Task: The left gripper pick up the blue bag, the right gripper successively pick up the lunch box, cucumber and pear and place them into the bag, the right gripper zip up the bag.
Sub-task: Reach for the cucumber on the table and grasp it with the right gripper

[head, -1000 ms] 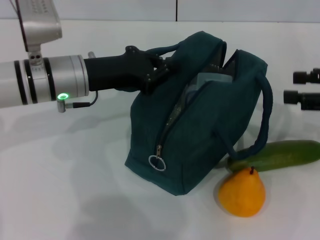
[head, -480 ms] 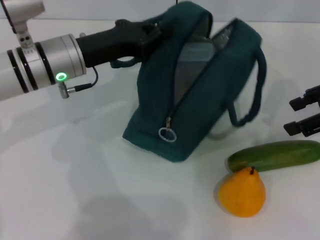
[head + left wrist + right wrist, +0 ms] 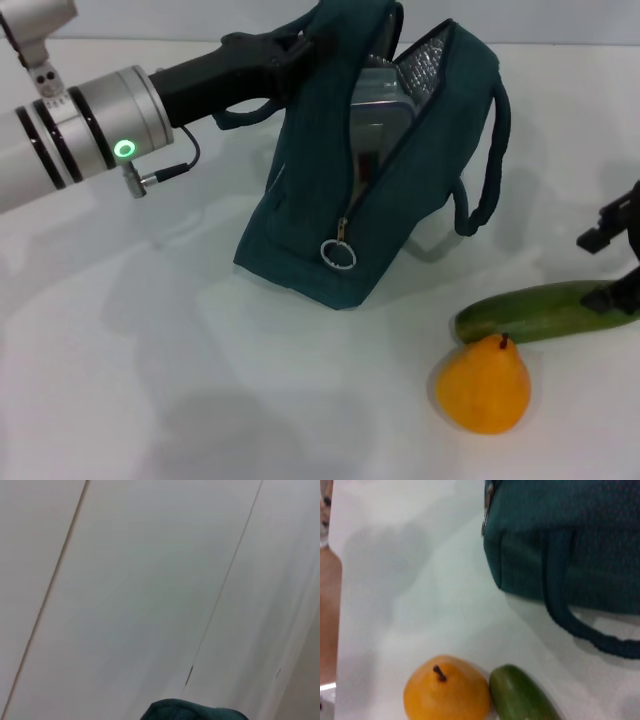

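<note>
Nearest the robot, the pear (image 3: pixel 484 386) sits on the white table (image 3: pixel 150 400), stem up, and just behind it lies the cucumber (image 3: pixel 540 311), the two touching or very nearly so (the right wrist view shows them pressed side by side). Both are outside the bag, so two of the three items are not yet packed.

At the cucumber's far-right end the right gripper (image 3: pixel 618 262) enters at the edge of the head view, dark parts low over that end of the cucumber. Its jaws are spread; whether it touches the cucumber cannot be told from here.

Farther back, the blue bag (image 3: pixel 330 230) is tilted, its mouth agape and its zipper undone, the ring pull (image 3: pixel 338 254) hanging low on the front. Inside, against the silver lining, the lunch box (image 3: pixel 378 125) appears to be lodged already, so the first placement looks done.

Farthest, the left gripper (image 3: pixel 290 48) reaches in from the left and is clamped on the bag's upper edge or near handle, lifting that side.

By this reading the cucumber is the step in hand; the pear and the zipping remain.
</note>
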You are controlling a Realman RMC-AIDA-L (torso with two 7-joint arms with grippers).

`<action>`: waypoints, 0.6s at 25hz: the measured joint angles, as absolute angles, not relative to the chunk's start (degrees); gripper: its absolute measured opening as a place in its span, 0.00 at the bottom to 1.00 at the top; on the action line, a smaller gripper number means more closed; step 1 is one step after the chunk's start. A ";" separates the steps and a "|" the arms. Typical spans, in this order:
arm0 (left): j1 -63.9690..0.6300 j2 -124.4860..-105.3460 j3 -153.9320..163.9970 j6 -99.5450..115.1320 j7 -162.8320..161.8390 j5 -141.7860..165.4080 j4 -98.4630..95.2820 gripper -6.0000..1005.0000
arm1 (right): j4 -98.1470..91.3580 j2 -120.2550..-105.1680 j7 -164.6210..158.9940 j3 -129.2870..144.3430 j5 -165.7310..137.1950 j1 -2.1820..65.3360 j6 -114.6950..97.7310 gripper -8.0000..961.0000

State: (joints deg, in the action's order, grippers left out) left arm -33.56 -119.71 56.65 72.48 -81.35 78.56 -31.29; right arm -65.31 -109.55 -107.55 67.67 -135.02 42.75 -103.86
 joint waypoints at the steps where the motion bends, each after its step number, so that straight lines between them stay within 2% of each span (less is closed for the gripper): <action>1: -33.81 -119.73 56.68 72.39 -81.36 78.55 -30.74 0.06 | -64.81 -109.85 -107.06 67.97 -136.04 43.01 -103.79 0.76; 6: -34.69 -119.76 56.48 72.18 -81.36 78.54 -28.57 0.06 | -64.29 -112.29 -104.88 71.33 -140.93 43.33 -102.43 0.76; 12: -35.22 -119.79 56.52 71.79 -81.86 78.49 -28.03 0.06 | -64.47 -112.92 -104.90 74.83 -142.57 43.09 -99.17 0.76; 15: -35.15 -119.79 56.51 71.79 -81.87 78.48 -28.01 0.06 | -64.51 -113.99 -105.05 75.08 -144.76 43.15 -97.24 0.76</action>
